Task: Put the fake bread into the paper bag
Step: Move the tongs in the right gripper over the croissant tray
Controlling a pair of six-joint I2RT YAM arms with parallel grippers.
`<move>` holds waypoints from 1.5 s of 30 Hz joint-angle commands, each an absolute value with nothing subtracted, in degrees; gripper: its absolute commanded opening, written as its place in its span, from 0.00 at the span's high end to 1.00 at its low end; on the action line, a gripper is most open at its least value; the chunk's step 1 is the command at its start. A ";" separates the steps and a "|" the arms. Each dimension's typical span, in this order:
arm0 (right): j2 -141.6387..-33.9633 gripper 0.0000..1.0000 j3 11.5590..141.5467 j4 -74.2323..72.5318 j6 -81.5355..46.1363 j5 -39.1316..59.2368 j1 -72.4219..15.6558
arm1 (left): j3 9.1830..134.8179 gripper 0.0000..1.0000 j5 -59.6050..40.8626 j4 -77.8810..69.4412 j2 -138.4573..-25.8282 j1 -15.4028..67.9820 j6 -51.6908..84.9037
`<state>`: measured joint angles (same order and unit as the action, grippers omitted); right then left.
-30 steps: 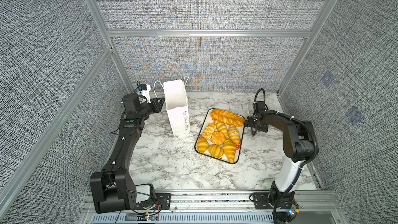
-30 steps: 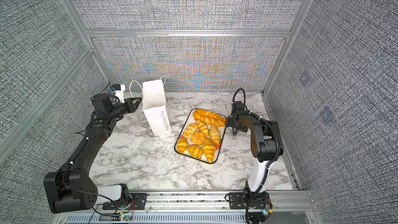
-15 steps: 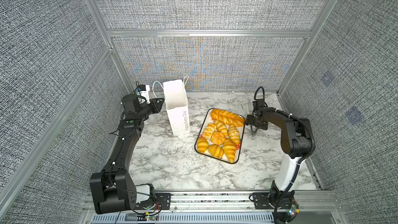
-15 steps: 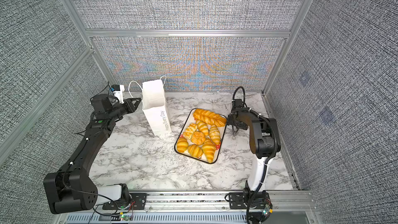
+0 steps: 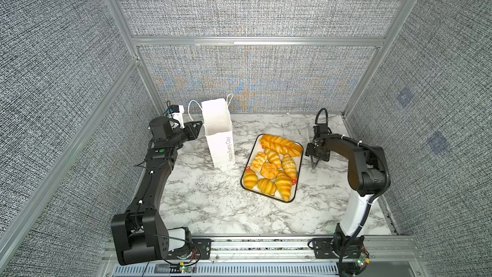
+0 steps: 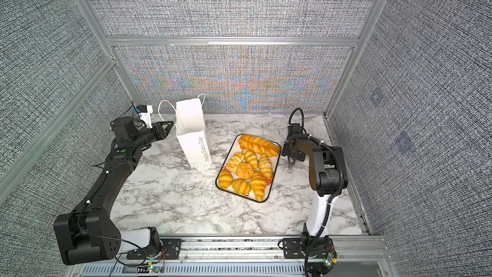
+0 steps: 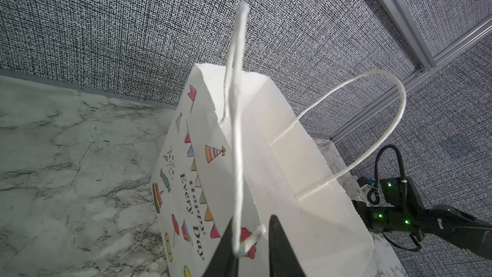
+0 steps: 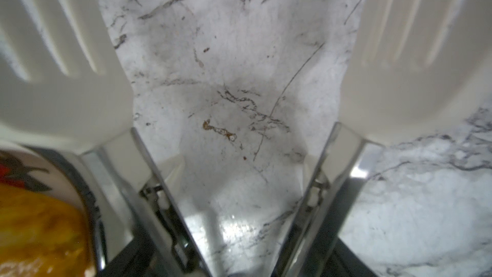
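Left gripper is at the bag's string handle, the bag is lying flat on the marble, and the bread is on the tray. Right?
No: the paper bag stands upright on the marble, as both top views show. The left gripper is at its string handle, and the fake bread is on the tray.

Lab test cell (aluminium frame (image 5: 255,41), grey panels (image 5: 239,1)).

The marble tabletop (image 5: 213,209) carries a paper bag (image 5: 221,142) upright toward its far left corner and a tray (image 5: 298,174) of fake bread (image 5: 281,145) near its centre.
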<state>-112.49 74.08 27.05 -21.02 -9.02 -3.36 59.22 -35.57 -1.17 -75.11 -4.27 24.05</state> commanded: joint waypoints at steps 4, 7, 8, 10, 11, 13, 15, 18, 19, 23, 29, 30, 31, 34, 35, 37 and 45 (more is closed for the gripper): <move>-110.56 0.31 72.74 27.67 -21.28 -9.91 -3.34 | 59.15 0.79 -36.12 -2.99 -74.75 -4.32 23.99; -109.32 0.32 72.10 27.75 -21.18 -10.66 -3.35 | 59.11 0.79 -36.12 -2.99 -74.69 -4.33 23.91; -108.91 0.32 71.94 27.71 -21.15 -10.72 -3.34 | 59.07 0.79 -35.99 -2.99 -74.68 -4.36 23.91; -107.88 0.34 71.64 27.86 -21.09 -10.88 -3.37 | 59.06 0.79 -36.02 -2.97 -74.70 -4.40 23.91; -107.53 0.34 71.47 27.85 -21.01 -10.94 -3.35 | 59.07 0.79 -36.04 -2.99 -74.68 -4.40 23.91; -106.98 0.37 71.26 28.00 -20.92 -11.20 -3.34 | 59.06 0.79 -36.04 -2.99 -74.59 -4.39 23.91; -106.28 0.41 71.02 28.18 -20.84 -11.50 -3.34 | 59.06 0.79 -35.96 -3.00 -74.46 -4.39 23.91; -105.00 0.44 70.41 28.12 -20.84 -11.84 -3.37 | 58.97 0.79 -35.86 -3.08 -74.38 -4.49 23.91; -104.49 0.46 70.11 28.08 -20.83 -11.87 -3.40 | 58.97 0.79 -35.86 -3.08 -74.44 -4.48 23.90; -102.78 0.50 69.52 28.44 -20.66 -11.95 -3.37 | 59.04 0.79 -35.86 -3.17 -74.32 -4.57 23.91; -99.68 0.59 68.73 29.48 -20.40 -12.22 -3.82 | 58.95 0.79 -36.04 -3.25 -74.22 -4.67 24.08; -99.15 0.60 68.73 29.85 -20.39 -12.28 -3.94 | 58.89 0.79 -36.04 -3.34 -74.27 -4.67 24.08; -98.62 0.60 68.72 30.24 -20.44 -12.30 -4.01 | 58.89 0.80 -36.12 -3.42 -74.27 -4.67 24.19; -96.47 0.59 68.91 31.50 -20.15 -12.30 -4.72 | 58.80 0.79 -36.13 -3.43 -74.18 -4.74 24.18; -95.74 0.60 68.99 31.91 -20.07 -12.22 -5.07 | 58.80 0.80 -36.12 -3.43 -74.18 -4.75 24.19; -94.33 0.60 69.38 33.06 -19.76 -12.00 -6.02 | 58.80 0.79 -36.12 -3.43 -74.12 -4.75 24.18; -87.81 0.60 69.46 38.49 -19.61 -10.21 -10.74 | 58.72 0.79 -36.36 -3.59 -74.27 -4.77 24.33</move>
